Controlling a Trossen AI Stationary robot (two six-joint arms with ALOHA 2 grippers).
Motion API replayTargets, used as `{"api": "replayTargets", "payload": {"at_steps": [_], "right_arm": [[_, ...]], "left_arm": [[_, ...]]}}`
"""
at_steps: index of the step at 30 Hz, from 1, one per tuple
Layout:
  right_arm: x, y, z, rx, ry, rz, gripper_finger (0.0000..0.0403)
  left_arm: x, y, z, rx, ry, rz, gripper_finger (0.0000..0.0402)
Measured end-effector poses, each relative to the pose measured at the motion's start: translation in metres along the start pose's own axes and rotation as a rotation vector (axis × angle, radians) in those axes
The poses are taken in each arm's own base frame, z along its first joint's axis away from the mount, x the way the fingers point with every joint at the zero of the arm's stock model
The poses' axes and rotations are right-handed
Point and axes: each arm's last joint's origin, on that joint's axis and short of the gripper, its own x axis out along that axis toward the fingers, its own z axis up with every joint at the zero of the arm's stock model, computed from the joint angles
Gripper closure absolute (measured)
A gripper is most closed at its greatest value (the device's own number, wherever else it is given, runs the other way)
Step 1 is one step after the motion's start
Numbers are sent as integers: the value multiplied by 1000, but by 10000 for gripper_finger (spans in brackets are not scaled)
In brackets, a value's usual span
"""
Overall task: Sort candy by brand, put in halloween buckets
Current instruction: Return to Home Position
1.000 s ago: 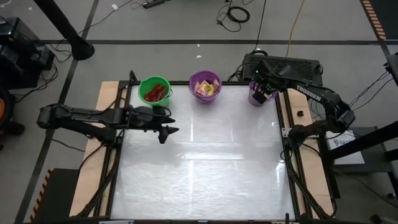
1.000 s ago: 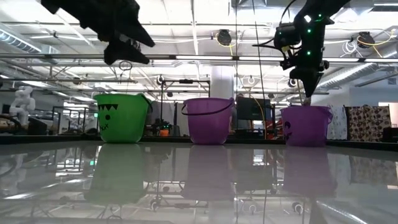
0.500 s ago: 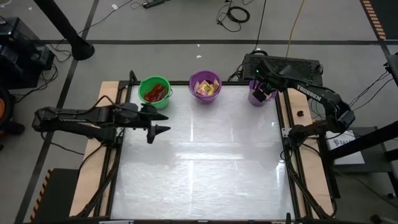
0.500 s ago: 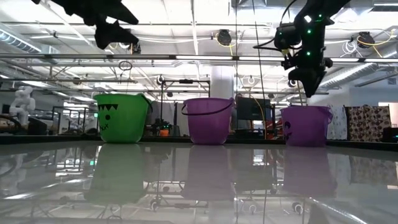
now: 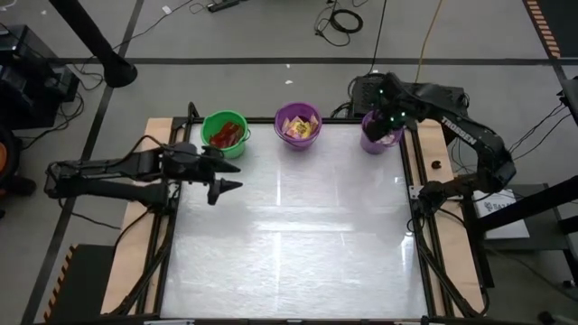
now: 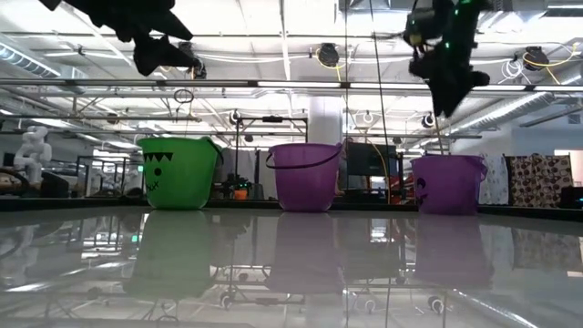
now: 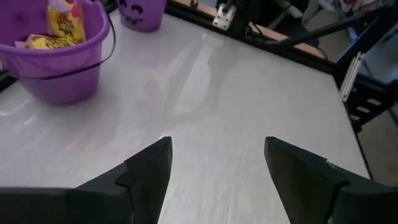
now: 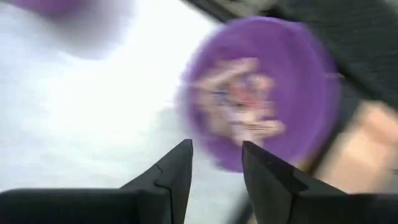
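Note:
Three buckets stand in a row along the table's far edge. The green bucket (image 5: 224,133) (image 6: 178,171) holds red candy (image 5: 227,136). The middle purple bucket (image 5: 298,125) (image 7: 53,50) holds yellow candy (image 7: 59,25). The right purple bucket (image 5: 379,134) (image 8: 267,93) holds pale wrapped pieces (image 8: 242,109), which are blurred. My left gripper (image 5: 230,187) (image 7: 217,155) hovers open above the table's left part, in front of the green bucket. My right gripper (image 5: 390,120) (image 8: 217,155) is open and empty, raised above the right purple bucket (image 6: 446,182).
The white tabletop (image 5: 298,235) shows no loose candy in these views. A dark frame rail (image 5: 420,226) runs along the table's right side, and wooden strips flank both sides. Cables and a dark box (image 5: 424,95) sit behind the far edge.
My left gripper has drawn back toward the table's left edge and risen. My right gripper has lifted straight up from the mouth of the right purple bucket and now stands well above its rim. The buckets have stayed in place.

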Motion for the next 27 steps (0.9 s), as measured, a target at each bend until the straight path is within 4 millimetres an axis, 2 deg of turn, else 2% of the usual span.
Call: {"api": "replayTargets", "payload": {"at_steps": [5, 8, 11, 14, 17, 20, 24, 27], "right_arm": [[-23, 13, -1, 12, -16, 373, 271], [-42, 24, -10, -71, -96, 483, 271], [-59, 36, -23, -111, -266, 524, 271], [-65, 48, -41, -132, -494, 614, 271], [-52, 64, -58, -158, -713, 768, 271], [-24, 83, -76, -127, -850, 960, 270], [15, 98, -98, -35, -871, 1146, 270], [38, 102, -111, 41, -807, 1185, 270]], "left_arm": [[-19, 3, 4, -15, -74, -42, 139], [-37, 2, 6, -11, -144, -59, 139], [-55, 1, 6, -2, -225, -71, 139], [-71, 0, 5, -1, -302, -49, 139], [-80, 2, 3, -10, -370, 9, 139], [-77, 6, -7, -31, -385, 36, 139], [-69, 10, -22, -126, -443, -11, 139], [-56, 14, -35, -188, -515, -72, 139]]}}
